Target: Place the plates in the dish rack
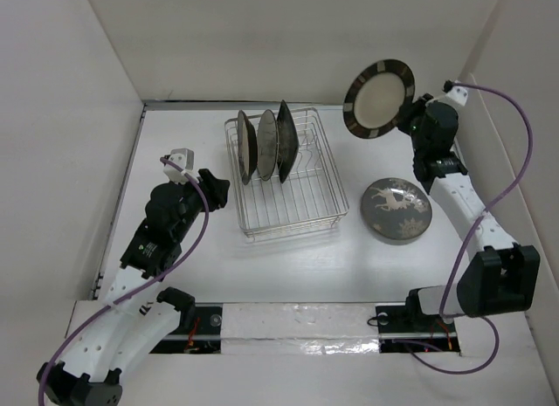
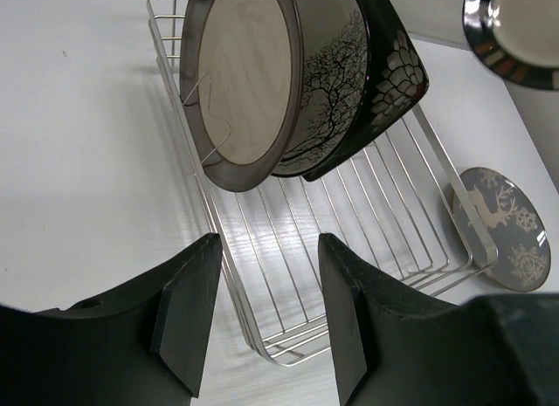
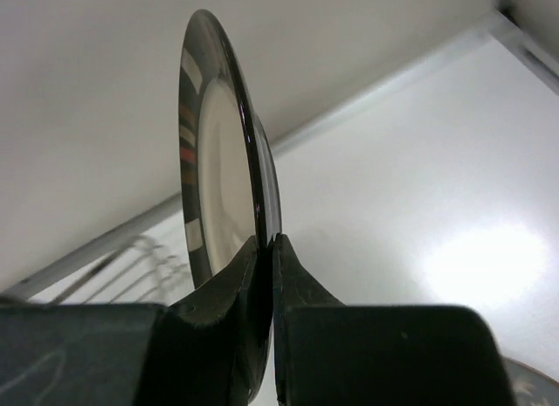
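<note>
Plate loading, overhead and wrist views. Dish rack (image 1: 284, 175) stood at the centre of the white counter (image 1: 192, 275). It carried three plates on edge among its tines: a grey-rimmed plate (image 2: 244, 83), a branch-patterned cream plate (image 2: 327, 83) and a black square plate (image 2: 393, 74). Right end effector (image 3: 266, 249), at 2 o'clock from the rack, pinched the rim of the black-rimmed plate (image 1: 379, 99), held clear of the counter. Grey deer plate (image 1: 396, 210) lay flat on the counter at 4 o'clock, near the rack. Left end effector (image 2: 266, 275), at 9 o'clock just beside the rack, was spread and held nothing.
</note>
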Motion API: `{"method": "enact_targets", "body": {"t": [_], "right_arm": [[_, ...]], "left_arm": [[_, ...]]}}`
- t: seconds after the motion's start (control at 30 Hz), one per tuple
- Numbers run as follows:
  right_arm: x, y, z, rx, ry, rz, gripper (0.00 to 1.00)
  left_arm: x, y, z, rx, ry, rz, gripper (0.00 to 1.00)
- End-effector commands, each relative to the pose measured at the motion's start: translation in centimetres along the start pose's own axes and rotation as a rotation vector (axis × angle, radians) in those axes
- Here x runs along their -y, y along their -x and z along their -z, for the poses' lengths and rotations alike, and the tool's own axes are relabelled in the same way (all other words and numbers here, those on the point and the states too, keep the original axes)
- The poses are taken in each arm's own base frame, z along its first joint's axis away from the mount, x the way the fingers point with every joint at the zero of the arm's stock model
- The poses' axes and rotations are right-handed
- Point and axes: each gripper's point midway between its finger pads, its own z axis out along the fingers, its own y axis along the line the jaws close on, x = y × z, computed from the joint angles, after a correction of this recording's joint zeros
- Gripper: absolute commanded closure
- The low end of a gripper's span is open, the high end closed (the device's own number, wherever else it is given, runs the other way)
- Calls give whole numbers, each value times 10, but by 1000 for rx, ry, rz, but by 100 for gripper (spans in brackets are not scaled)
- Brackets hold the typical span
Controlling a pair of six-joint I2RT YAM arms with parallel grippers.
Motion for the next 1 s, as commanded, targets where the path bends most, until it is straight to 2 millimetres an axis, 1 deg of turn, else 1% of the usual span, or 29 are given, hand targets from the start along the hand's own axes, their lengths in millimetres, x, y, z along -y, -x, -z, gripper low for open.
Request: {"method": "enact_targets", "body": {"t": [0.0,0.03,0.07,0.1,0.2,0.23,0.27,0.33,0.37,0.47,0.5,0.53,0.6,0.7,0.77,0.83,0.87,0.93,0.97], "right_arm": [[-61,93,31,252,72,56,100],[-84,95,38,257,102,83,100],[-91,88,40,226,101,113,100],[-114,85,42,215,127,144,100],[-138,69,45,173,146,194,100],[-142,66,47,178,131,219,100],[-160,56,51,168,155,233,100],[-169,48,52,161,142,271,100],[-179,38,50,134,147,293,100],[-188,25,50,116,145,322,100],[-194,18,48,104,152,331,100],[-196,17,47,105,151,332,100],[-200,0,45,65,153,371,100],[-201,-11,42,48,149,386,100],[-204,-25,42,23,149,407,100],[-204,-30,41,16,136,427,100],[-206,-39,38,1,131,444,100],[-208,-48,37,-9,122,465,100],[-211,-58,34,-19,120,481,100]], "left_arm": [[10,20,0,55,-38,-5,55],[10,21,1,58,-39,-6,56],[11,23,1,68,-42,-5,55],[10,24,2,75,-38,-4,55],[12,22,2,66,-46,-5,55],[11,21,2,63,-46,-5,55],[11,22,3,68,-47,-5,55],[11,26,5,86,-42,-3,55],[11,27,5,88,-42,-3,55],[13,22,4,68,-54,-3,55],[13,24,6,78,-53,-2,55],[12,26,6,86,-51,-3,55],[13,25,5,80,-52,-2,55],[14,24,7,77,-63,-4,55],[13,27,8,91,-55,-1,55],[13,26,7,83,-57,-2,55],[14,24,6,77,-61,-1,55],[14,25,8,84,-66,-2,55],[13,26,9,88,-61,-2,55]]}}
